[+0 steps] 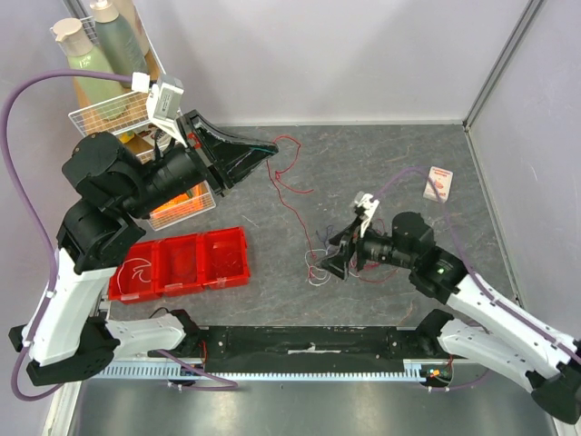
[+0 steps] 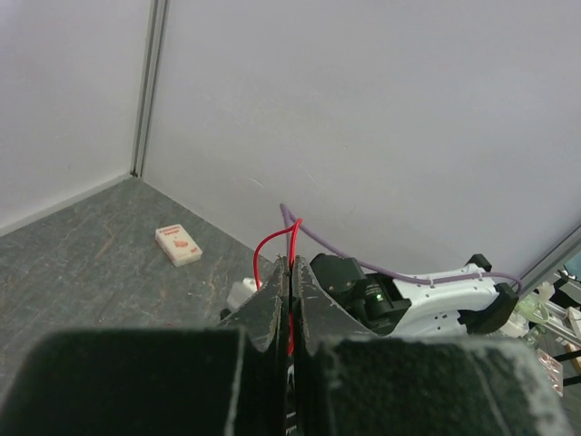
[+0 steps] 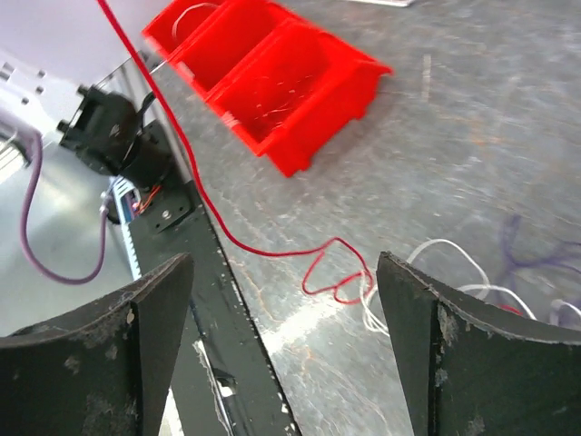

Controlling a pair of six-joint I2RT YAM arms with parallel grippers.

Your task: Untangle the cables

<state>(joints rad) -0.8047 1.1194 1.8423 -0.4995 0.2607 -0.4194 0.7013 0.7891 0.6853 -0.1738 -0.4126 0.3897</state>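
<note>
My left gripper (image 1: 271, 148) is raised over the table's back left and shut on the thin red cable (image 1: 289, 186). In the left wrist view the red cable (image 2: 270, 240) loops up out of the closed fingertips (image 2: 291, 269). From there the red cable runs down across the table to a small tangle (image 1: 318, 268) with the white cable (image 1: 314, 280) and the dark purple cable (image 1: 329, 232). My right gripper (image 1: 332, 263) hangs low beside that tangle, open and holding nothing. In the right wrist view the red loops (image 3: 340, 277), white cable (image 3: 434, 247) and purple cable (image 3: 516, 243) lie beyond the spread fingers (image 3: 283, 263).
A red three-compartment tray (image 1: 182, 263) sits at the front left with a white wire in its left bin. A white wire basket (image 1: 102, 111) with bottles stands at the back left. A small white card box (image 1: 438, 183) lies at the back right. Walls close the back and right.
</note>
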